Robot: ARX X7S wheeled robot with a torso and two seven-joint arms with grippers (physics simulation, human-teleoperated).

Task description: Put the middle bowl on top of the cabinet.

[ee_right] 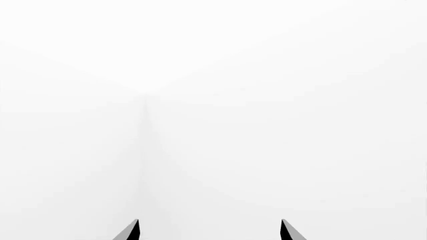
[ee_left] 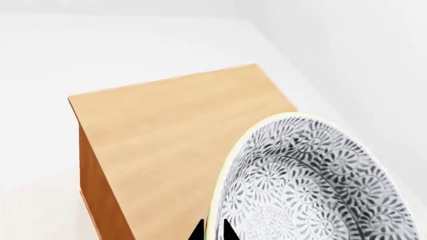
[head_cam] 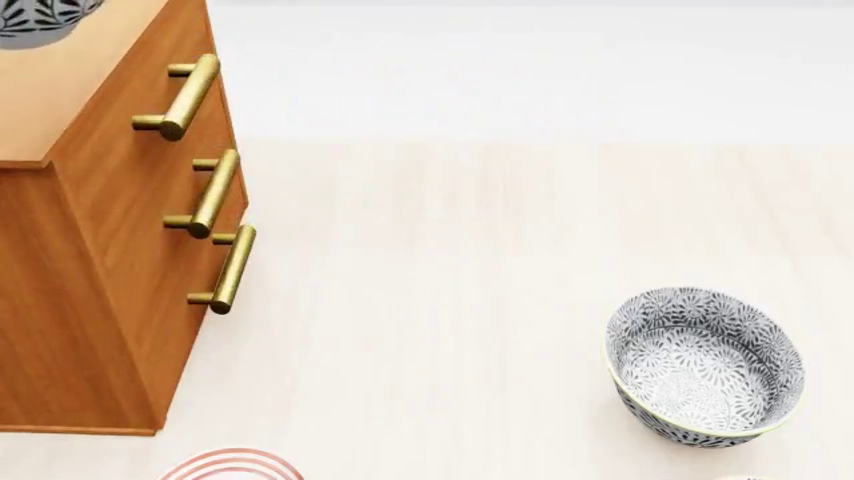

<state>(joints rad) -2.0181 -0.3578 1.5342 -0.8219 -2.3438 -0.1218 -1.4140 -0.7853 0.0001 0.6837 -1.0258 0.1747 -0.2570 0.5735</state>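
In the left wrist view my left gripper (ee_left: 212,231) is shut on the pale rim of the middle bowl (ee_left: 320,185), a deep white bowl with a dense dark-grey leaf pattern. The bowl hangs over the flat orange-brown top of the cabinet (ee_left: 173,130). The head view catches a piece of that bowl (head_cam: 40,20) at the top left corner, above the cabinet (head_cam: 94,260) top. In its own wrist view my right gripper (ee_right: 210,231) is open, its two fingertips wide apart with only blank white wall in front.
Another bowl with the same pattern (head_cam: 703,365) stands on the pale floor at the right. Three brass bar handles (head_cam: 214,195) stick out from the cabinet's drawer front. A round thing with red rings (head_cam: 230,466) shows at the bottom edge.
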